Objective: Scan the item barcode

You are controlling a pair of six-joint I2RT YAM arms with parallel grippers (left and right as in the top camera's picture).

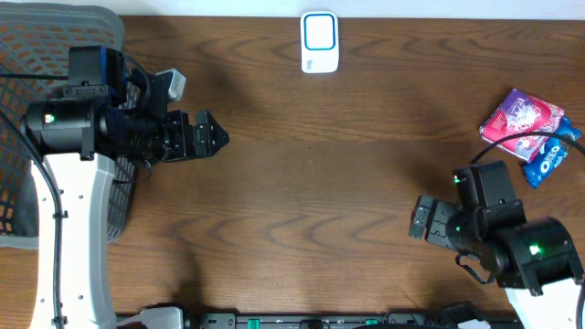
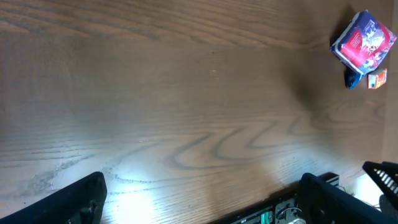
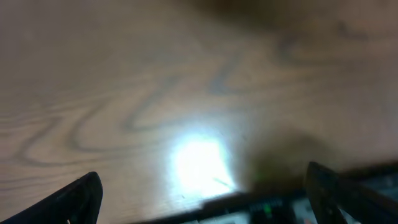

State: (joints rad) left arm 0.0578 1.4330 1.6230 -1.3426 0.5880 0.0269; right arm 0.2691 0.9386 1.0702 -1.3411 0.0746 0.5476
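A pink and red snack packet point(image 1: 521, 114) lies at the far right of the table, with a blue Oreo packet point(image 1: 548, 161) partly under it. The left wrist view shows the same pink packet point(image 2: 364, 42) far off at top right. A white scanner point(image 1: 319, 41) with a blue-rimmed window sits at the back centre. My left gripper point(image 1: 216, 135) hovers open over bare wood at the left; its fingers point(image 2: 81, 200) stand wide apart with nothing between them. My right gripper point(image 1: 417, 221) is open and empty at the lower right, well short of the packets; its view is blurred.
A dark mesh basket point(image 1: 50, 55) fills the back left corner beside the left arm. A black rail point(image 1: 302, 320) runs along the table's front edge. A black cable point(image 1: 535, 139) crosses the packets at the right.
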